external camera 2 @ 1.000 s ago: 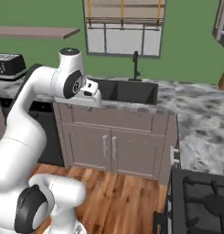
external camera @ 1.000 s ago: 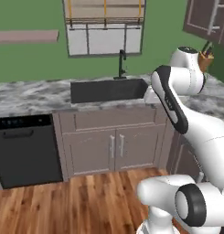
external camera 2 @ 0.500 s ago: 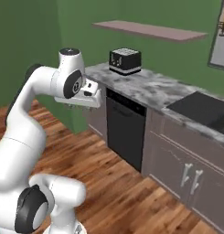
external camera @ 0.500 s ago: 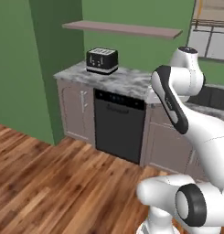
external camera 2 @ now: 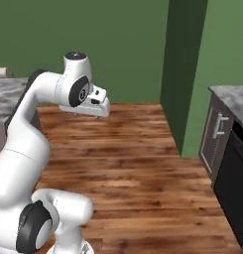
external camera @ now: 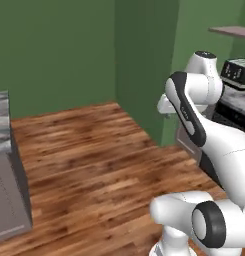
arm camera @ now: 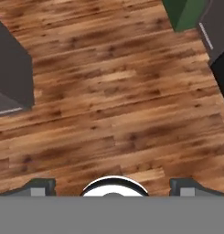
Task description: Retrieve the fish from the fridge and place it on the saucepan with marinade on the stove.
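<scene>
Now the end effector (external camera 2: 96, 115) hangs high above the wooden floor (arm camera: 113, 105), with its jaws wide apart and nothing between them. Its two fingertips (arm camera: 40, 186) stand far from each other in the hand view. Below it lies bare floor; to one side of it is a grey cabinet (arm camera: 10, 75), to the other a green wall corner (arm camera: 184, 13). I cannot see the fish or fridge.

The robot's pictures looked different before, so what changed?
The base turned, so the whole view swung: the sink and window went out of sight, then the dishwasher slid to the right. Now there are the green wall and wood floor. The gripper stayed open, holding nothing, with the arm folded the same way.
</scene>
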Robot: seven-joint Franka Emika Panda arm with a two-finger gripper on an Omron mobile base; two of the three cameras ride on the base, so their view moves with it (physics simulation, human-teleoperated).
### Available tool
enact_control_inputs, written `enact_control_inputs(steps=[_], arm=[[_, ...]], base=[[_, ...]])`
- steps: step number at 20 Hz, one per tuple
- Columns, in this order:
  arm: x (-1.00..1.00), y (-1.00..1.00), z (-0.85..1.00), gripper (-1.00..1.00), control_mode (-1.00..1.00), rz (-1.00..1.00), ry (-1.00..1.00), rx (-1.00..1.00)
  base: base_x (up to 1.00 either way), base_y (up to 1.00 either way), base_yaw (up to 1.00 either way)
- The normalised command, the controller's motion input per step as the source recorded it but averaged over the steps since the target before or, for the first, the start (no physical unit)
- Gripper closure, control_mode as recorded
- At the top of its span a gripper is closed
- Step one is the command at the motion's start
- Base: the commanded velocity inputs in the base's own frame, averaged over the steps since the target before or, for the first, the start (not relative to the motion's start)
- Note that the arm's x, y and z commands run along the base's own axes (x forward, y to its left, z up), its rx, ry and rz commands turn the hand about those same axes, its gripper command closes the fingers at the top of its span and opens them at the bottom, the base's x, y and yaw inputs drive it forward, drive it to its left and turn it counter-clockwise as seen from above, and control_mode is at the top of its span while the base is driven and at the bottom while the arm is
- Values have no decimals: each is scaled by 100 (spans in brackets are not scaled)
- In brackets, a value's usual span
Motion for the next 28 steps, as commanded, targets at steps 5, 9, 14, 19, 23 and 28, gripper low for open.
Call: enact_control_inputs(steps=[5, 9, 14, 19, 23, 28], arm=[[0, 0, 0, -100, 100, 0, 0, 0], [0, 0, 0, -100, 100, 0, 0, 0], [0, 0, 0, -100, 100, 0, 0, 0], [0, 0, 0, -100, 100, 0, 0, 0], [0, 0, 0, -100, 100, 0, 0, 0], [0, 0, 0, -100, 100, 0, 0, 0]], base=[[0, 0, 100], [0, 0, 100], [0, 0, 100], [28, 0, 97], [76, -3, 83], [100, -36, 49]])
